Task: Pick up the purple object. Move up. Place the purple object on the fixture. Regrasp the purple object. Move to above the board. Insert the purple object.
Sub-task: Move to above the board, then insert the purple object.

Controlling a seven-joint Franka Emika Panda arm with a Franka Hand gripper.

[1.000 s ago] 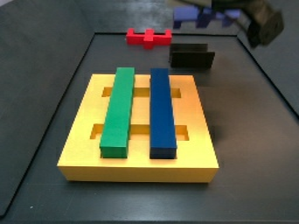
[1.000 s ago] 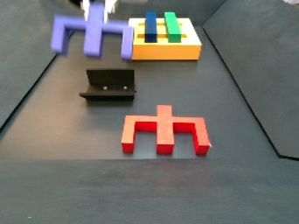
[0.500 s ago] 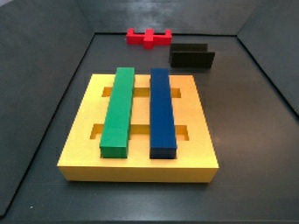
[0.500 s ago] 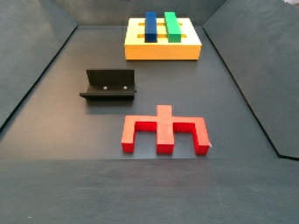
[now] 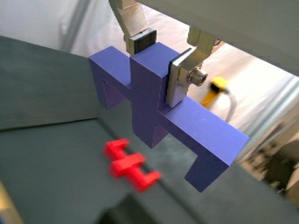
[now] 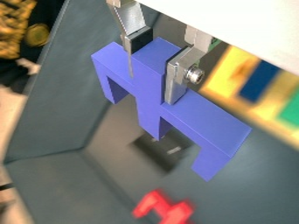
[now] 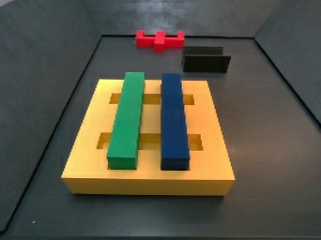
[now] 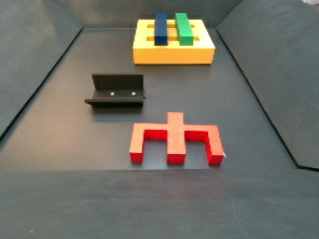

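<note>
High above the fixture (image 6: 163, 150), out of both side views since a second ago: gripper (image 5: 163, 59) pinching the purple object (image 5: 158, 109) by its centre tab, lift done, placing next.

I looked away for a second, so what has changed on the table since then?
The claw carried the purple object up and out of both side views; the wrist views show it clamped between the fingers. The red block, fixture and board stayed put.
</note>
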